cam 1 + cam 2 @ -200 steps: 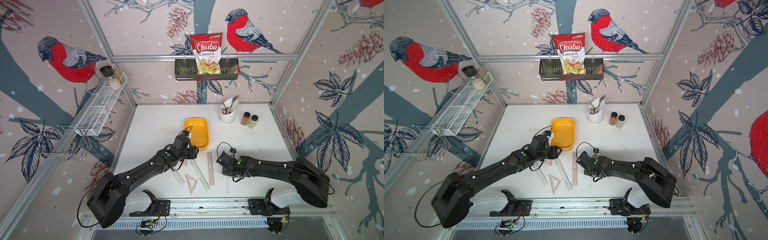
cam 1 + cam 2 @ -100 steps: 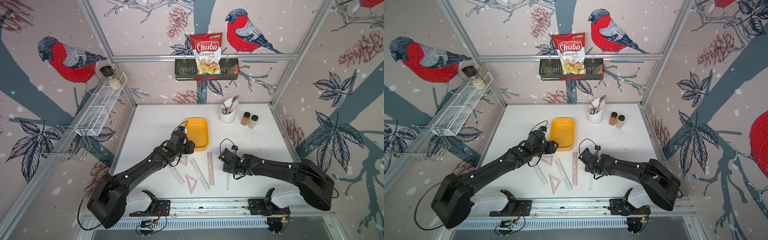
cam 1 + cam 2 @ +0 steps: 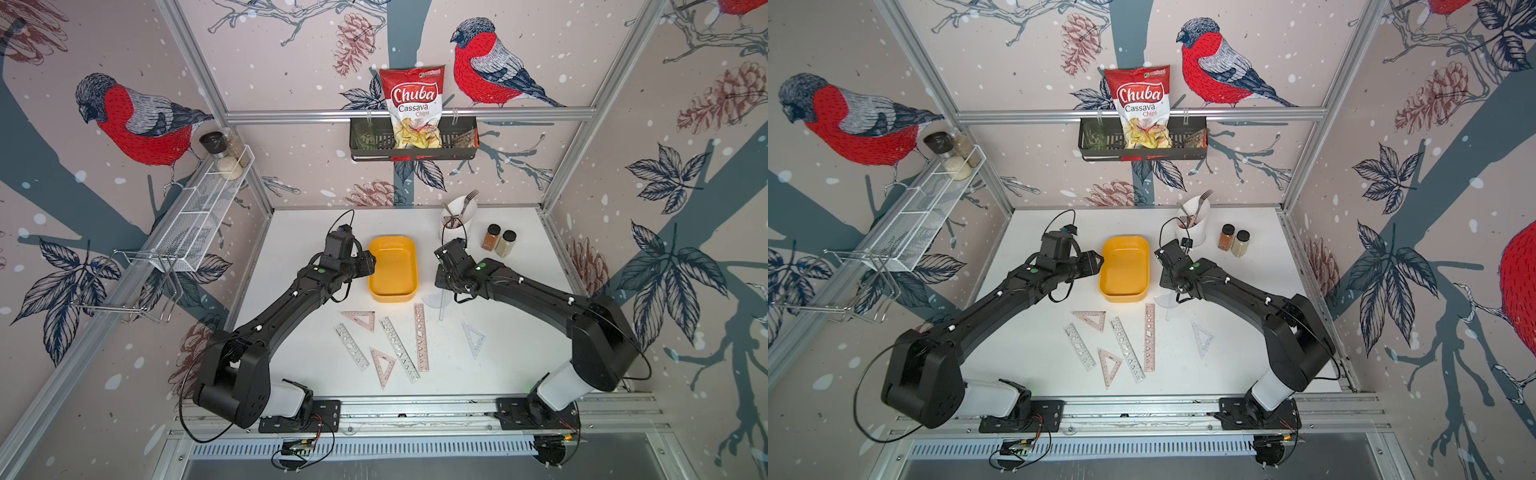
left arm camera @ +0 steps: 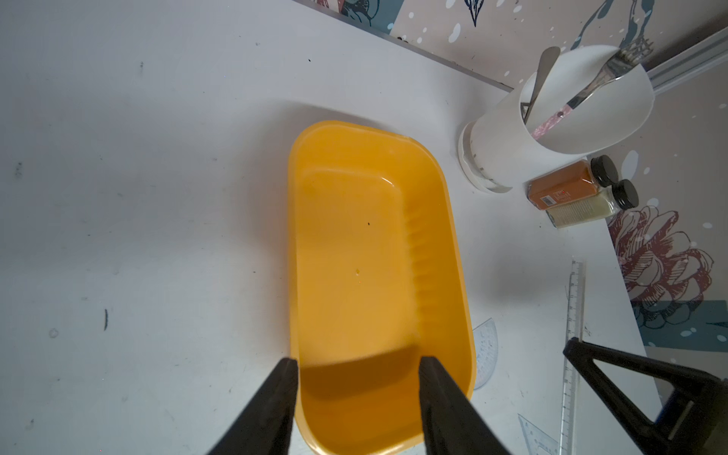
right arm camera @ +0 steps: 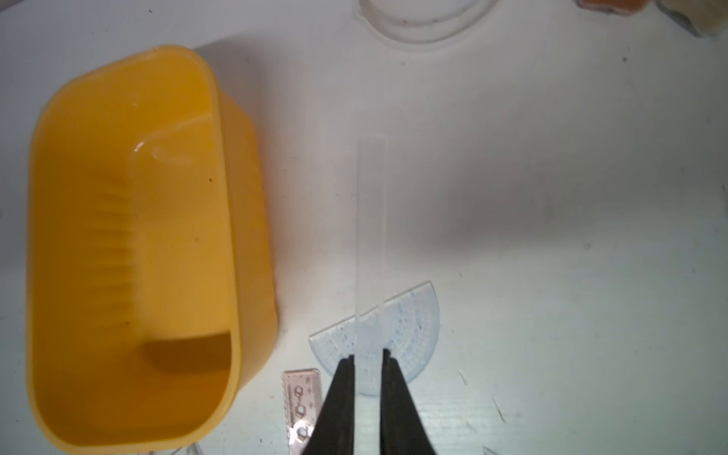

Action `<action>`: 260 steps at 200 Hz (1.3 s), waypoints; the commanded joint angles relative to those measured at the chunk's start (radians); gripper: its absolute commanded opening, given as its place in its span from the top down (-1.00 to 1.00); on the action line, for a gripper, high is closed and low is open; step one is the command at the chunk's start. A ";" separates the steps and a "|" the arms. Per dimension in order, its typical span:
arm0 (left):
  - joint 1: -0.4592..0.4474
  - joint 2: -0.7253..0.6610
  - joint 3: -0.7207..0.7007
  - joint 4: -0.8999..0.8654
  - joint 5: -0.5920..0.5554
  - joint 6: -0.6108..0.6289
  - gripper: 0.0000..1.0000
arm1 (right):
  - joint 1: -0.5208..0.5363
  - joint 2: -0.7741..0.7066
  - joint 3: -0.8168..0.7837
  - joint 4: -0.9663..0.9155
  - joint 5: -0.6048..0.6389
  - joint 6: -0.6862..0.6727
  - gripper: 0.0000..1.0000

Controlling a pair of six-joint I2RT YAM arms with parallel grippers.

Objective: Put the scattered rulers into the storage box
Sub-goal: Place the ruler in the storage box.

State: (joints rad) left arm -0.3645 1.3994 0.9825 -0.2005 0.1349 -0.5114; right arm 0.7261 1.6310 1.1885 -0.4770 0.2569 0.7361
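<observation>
- Closest to my base, five rulers lie flat on the white desk (image 3: 498, 374): a pink set square (image 3: 383, 365), a short clear stencil ruler (image 3: 352, 347), a long clear stencil ruler (image 3: 400, 349), a pink straight ruler (image 3: 420, 336) and, slightly farther out, a second pink set square (image 3: 360, 319).
- To their right and apart from them, a clear set square (image 3: 474, 337) also lies flat.
- Farther out, the half-round protractor (image 5: 409, 331) rests on the desk just beside the near right corner of the storage box (image 3: 392, 296), not touching it.
- My right fingers (image 5: 346, 374) are pressed together on a clear straight ruler (image 5: 370, 236). I pinch it at one end, and the rest runs out past my fingertips, crossing above the protractor. I cannot tell whether its free end touches the desk.
- My left fingers (image 4: 429, 378) stand spread with nothing gripped at the left side of the storage box, one over its rim and one over its inside.
- The yellow box sits mid-desk between my two arms, and every ruler is outside it.
- Beyond it, toward the back wall, a white cup (image 3: 457, 224) holds a fork, with two spice jars (image 3: 491, 242) just beside it on the right.
</observation>
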 commanded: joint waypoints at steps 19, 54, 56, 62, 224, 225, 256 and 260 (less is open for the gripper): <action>0.046 0.004 -0.042 0.021 0.020 -0.012 -0.08 | -0.010 0.179 0.238 0.000 -0.068 -0.124 0.95; 0.067 0.016 -0.077 0.037 0.037 -0.029 -0.09 | 0.002 0.350 0.471 -0.003 -0.128 -0.159 0.95; 0.067 0.016 -0.077 0.038 0.037 -0.030 -0.09 | 0.004 0.358 0.482 -0.005 -0.131 -0.159 0.95; 0.068 0.017 -0.079 0.041 0.036 -0.031 -0.09 | 0.005 0.388 0.523 -0.014 -0.142 -0.162 0.95; 0.074 0.085 -0.079 0.062 0.113 -0.043 -0.09 | 0.036 0.670 0.745 -0.184 -0.193 -0.210 0.84; 0.074 0.085 -0.080 0.062 0.112 -0.043 -0.09 | 0.036 0.672 0.745 -0.184 -0.193 -0.210 0.84; 0.073 0.088 -0.084 0.064 0.103 -0.046 -0.09 | 0.028 0.710 0.771 -0.185 -0.191 -0.206 0.76; 0.074 0.089 -0.085 0.065 0.104 -0.046 -0.09 | 0.025 0.715 0.776 -0.184 -0.191 -0.204 0.75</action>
State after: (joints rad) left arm -0.2913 1.4837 0.9024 -0.1623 0.2348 -0.5518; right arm 0.7586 2.3219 1.9388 -0.6468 0.0597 0.5453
